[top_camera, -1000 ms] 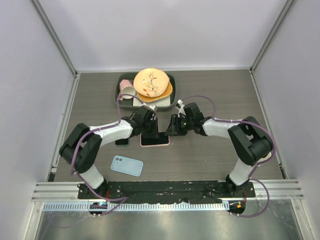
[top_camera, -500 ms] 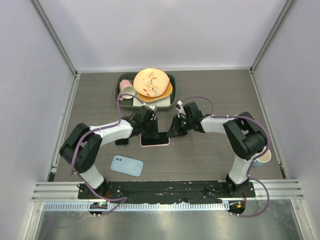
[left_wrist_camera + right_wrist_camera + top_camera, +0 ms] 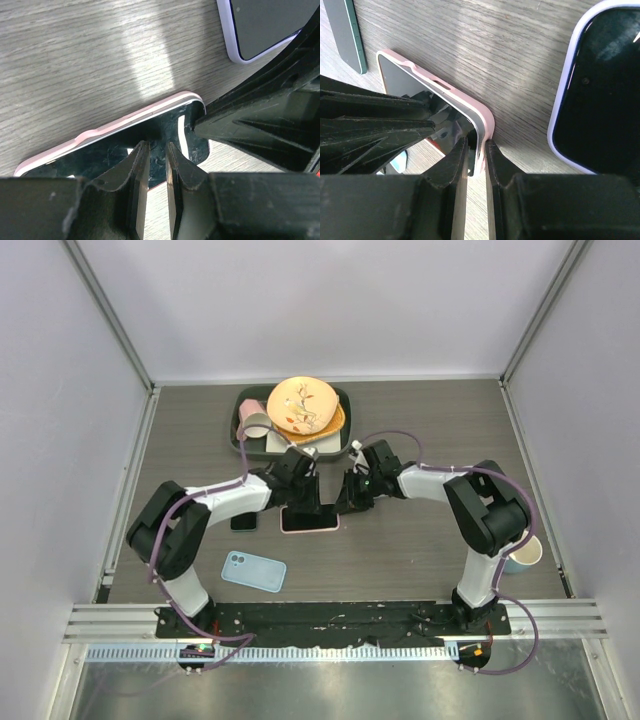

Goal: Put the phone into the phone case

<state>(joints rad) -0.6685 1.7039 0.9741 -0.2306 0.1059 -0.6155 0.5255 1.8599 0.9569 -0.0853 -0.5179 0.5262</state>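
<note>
Both arms are reaching in toward the middle of the table (image 3: 420, 550), meeting over the phone (image 3: 100, 155). The phone is lying face up, its glossy screen inside the pink case (image 3: 125, 120), with a thin silver edge showing just within the pink rim.

The left gripper (image 3: 154, 150) is hanging over the screen near one short end. Its 2 fingers (image 3: 137, 170) are standing narrow, with only a slim gap and nothing between them. I cannot tell whether the tips are actually pressing on the glass.

The right gripper (image 3: 476, 145) is coming in from the opposite side. It is pinching the corner rim of the pink case between its narrowly set fingers (image 3: 492, 165).

A dark green phone (image 3: 347, 35) is lying just beside the pink case on the left arm's side. A lavender-cased phone (image 3: 600, 95) is lying near it on the other side, screen up. From above, that one is hiding under the right arm.

A light blue case (image 3: 253, 571) is sitting well apart, closer to the arm bases. At the far side, a tray (image 3: 240, 420) is holding stacked plates (image 3: 302, 403) and a cup (image 3: 255, 423).
</note>
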